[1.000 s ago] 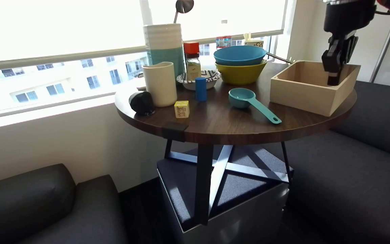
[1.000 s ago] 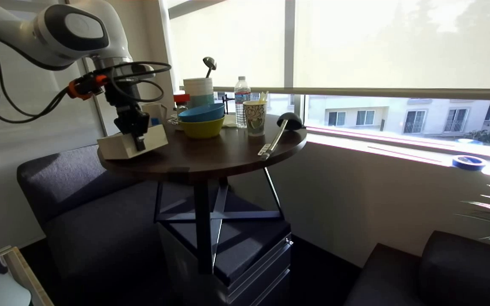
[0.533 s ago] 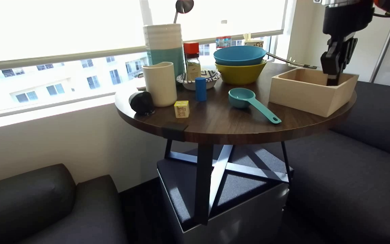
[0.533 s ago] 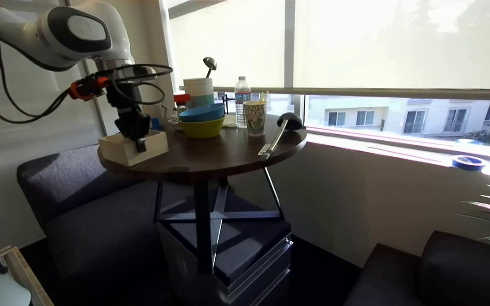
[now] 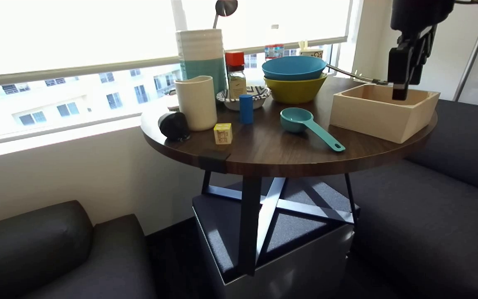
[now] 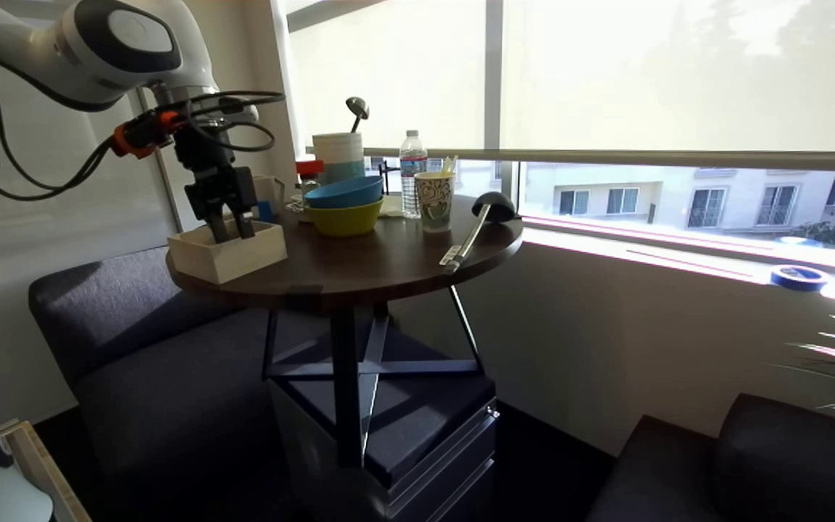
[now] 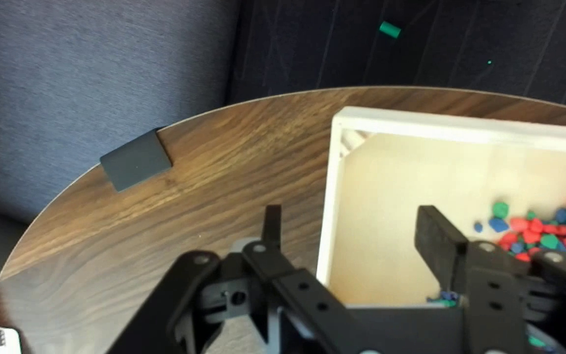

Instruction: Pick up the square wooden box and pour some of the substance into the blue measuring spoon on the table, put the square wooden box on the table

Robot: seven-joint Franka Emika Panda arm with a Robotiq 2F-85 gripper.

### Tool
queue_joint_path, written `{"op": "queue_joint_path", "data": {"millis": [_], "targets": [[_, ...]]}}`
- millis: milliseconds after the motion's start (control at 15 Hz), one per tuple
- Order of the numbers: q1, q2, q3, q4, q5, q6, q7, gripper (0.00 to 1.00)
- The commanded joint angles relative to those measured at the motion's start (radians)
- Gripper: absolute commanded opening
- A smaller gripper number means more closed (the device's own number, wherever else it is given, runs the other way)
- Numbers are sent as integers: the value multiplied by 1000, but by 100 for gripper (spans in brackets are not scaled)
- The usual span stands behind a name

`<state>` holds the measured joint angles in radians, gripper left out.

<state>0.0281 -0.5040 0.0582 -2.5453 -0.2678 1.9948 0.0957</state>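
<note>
Spoon (image 5: 313, 127) beside box (image 5: 367, 118), handle slanting toward surface (image 5: 270, 149) edge; hand (image 6: 234, 230) (spread apart) above box wall; bowls (image 5: 295, 86) near box.

On table (image 5: 264, 146): measuring spoon (image 5: 305, 123) left of box (image 5: 382, 118) in an exterior view | pieces (image 7: 533, 236) in box
</note>
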Motion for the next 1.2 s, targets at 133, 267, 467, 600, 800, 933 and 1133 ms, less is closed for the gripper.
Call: {"op": "queue_joint_path", "data": {"millis": [133,267,467,600,800,933,1133], "targets": [[36,-108,69,78,12,-66,3,100],[62,-140,65,89,57,-37,-3,100],[97,-177,62,100,120,-45,-12,100],[124,-199,56,99,174,-54,-31,100],[145,-234,64,82,228,-33,-30,100],[121,-198,77,103,195,-46,-21,100],[117,-195,78,102,194,-46,-21,100]]}}
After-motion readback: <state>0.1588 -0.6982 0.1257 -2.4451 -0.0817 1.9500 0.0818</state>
